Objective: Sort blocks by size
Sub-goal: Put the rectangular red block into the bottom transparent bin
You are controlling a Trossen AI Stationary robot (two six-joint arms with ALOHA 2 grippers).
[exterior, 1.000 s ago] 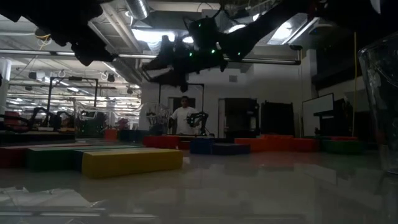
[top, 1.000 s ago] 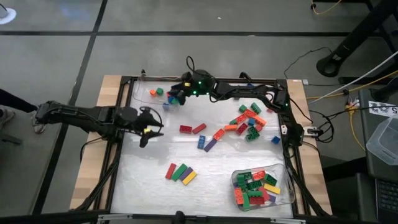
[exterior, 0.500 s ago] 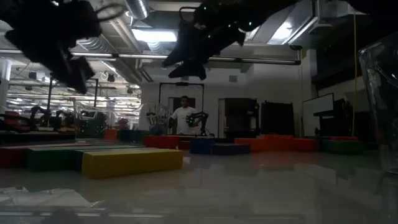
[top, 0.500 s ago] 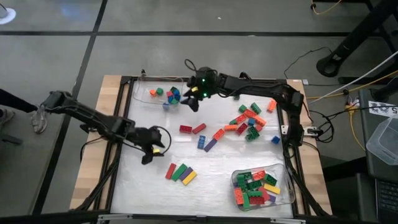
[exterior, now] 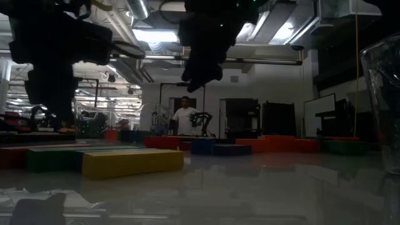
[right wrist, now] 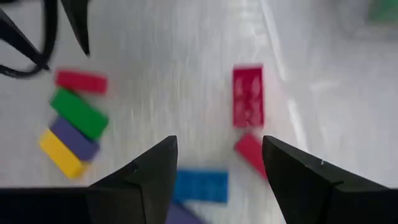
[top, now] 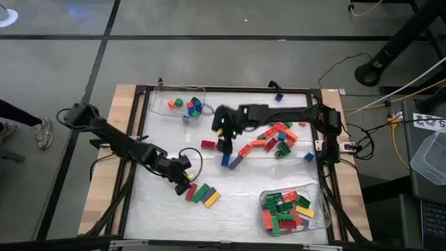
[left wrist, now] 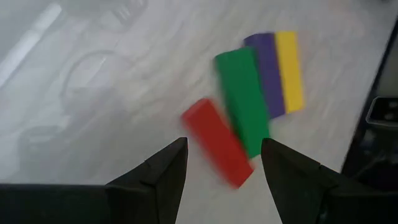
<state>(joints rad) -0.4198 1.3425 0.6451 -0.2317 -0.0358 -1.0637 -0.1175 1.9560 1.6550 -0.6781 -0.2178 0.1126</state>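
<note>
- Both arms have shifted since the earlier frames: the left gripper [top: 185, 183] has travelled from the bench's left edge toward the front, and the right gripper [top: 224, 143] has left the far tray [top: 157, 106] and come to the middle of the bench [top: 279, 174].
- Left gripper: it hangs just beside a row of four long blocks lying side by side, namely the red block [left wrist: 216, 142], green block [left wrist: 243, 101], purple block [left wrist: 266, 73] and yellow block [left wrist: 289, 70]. Its jaws stand apart and empty, with the red block's near end between them in the left wrist view.
- Right gripper: it hangs over a red pair [top: 215, 144] of long blocks and a blue block [top: 226, 160] near the bench centre. Its jaws stand apart, holding nothing.
- Loose pile [top: 277, 137]: red, orange, green and blue blocks are scattered right of centre; a purple long block [top: 235, 162] lies beside the blue one.
- Far tray: this clear container at the far left corner holds a few small blocks [top: 189, 106].
- Near tray [top: 322, 209]: this clear container at the front right is filled with long blocks of mixed colours.
- Background, low view: a person [exterior: 184, 119] stands in the room beyond the bench.
</note>
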